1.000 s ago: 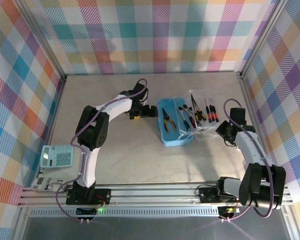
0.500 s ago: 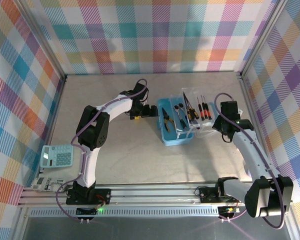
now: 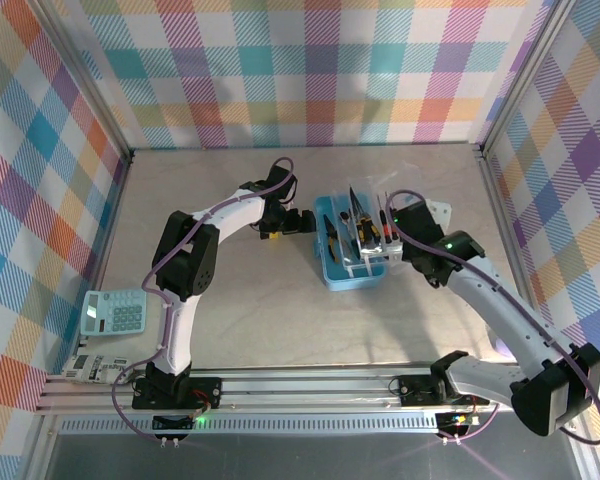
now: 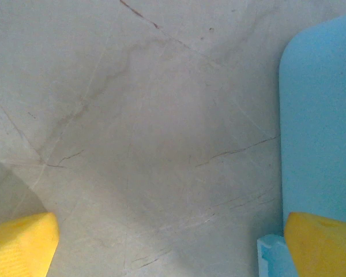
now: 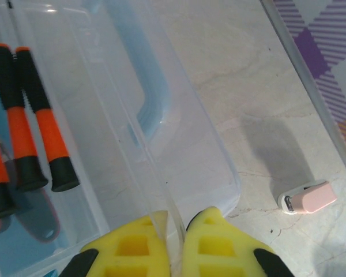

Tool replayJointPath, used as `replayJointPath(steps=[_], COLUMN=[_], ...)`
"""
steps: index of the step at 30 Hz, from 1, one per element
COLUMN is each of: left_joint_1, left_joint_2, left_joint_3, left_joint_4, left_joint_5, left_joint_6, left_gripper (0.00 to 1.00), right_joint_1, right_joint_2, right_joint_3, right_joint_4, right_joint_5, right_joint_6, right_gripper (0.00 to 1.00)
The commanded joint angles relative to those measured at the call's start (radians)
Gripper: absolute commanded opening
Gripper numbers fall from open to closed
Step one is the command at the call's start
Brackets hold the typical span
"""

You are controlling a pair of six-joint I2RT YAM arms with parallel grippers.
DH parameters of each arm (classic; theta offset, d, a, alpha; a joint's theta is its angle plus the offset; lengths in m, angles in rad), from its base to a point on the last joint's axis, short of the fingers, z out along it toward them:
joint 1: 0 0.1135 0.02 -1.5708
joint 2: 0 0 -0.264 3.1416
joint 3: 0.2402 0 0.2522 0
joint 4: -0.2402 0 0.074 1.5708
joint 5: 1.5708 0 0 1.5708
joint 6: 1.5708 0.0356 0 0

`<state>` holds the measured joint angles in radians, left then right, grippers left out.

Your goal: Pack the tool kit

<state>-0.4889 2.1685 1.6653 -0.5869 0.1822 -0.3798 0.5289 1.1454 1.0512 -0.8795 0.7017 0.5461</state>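
Pale marbled table (image 3: 250,320), fenced by bright plaid walls (image 3: 310,70), carries the tool kit (image 3: 352,275) toward its far middle: a light-blue tray whose clear lid (image 5: 161,127) stands tilted over it rather than lying flat. Orange-and-black screwdrivers (image 5: 23,127) sit along the lid's inner face, and what look like pliers (image 3: 332,235) lie in the tray, so the tools seem to be stowed. What appears left is to bring the lid down and fasten it. The right claw (image 5: 176,231) is pressed together on the lid's free edge, pinching the thin plastic between its yellow pads. The left claw (image 4: 172,245) is spread wide and holds nothing, low over the table just beside the tray's left wall, where it could steady the box. Farther out, a small pink clip-like piece (image 5: 308,197) lies on the table to the right of the kit, and a calculator (image 3: 115,312) rests at the near left edge.
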Motion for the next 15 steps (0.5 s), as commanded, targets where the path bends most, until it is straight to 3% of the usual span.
replayJointPath(steps=[1, 15], left_joint_1=[-0.060, -0.067], left_joint_2=[0.012, -0.030], left_joint_3=[0.018, -0.008], left_joint_4=[0.085, 0.098], left_joint_5=[0.078, 0.085], left_joint_6=[-0.004, -0.005], left_gripper=[1.00, 1.00], right_joint_1=[0.132, 0.430], right_joint_2=[0.041, 0.160], right_joint_3=[0.055, 0.131], right_joint_4=[0.097, 0.087], right_joint_5=[-0.151, -0.074], right_joint_6=[0.058, 0.185], right_gripper=[0.00, 0.00])
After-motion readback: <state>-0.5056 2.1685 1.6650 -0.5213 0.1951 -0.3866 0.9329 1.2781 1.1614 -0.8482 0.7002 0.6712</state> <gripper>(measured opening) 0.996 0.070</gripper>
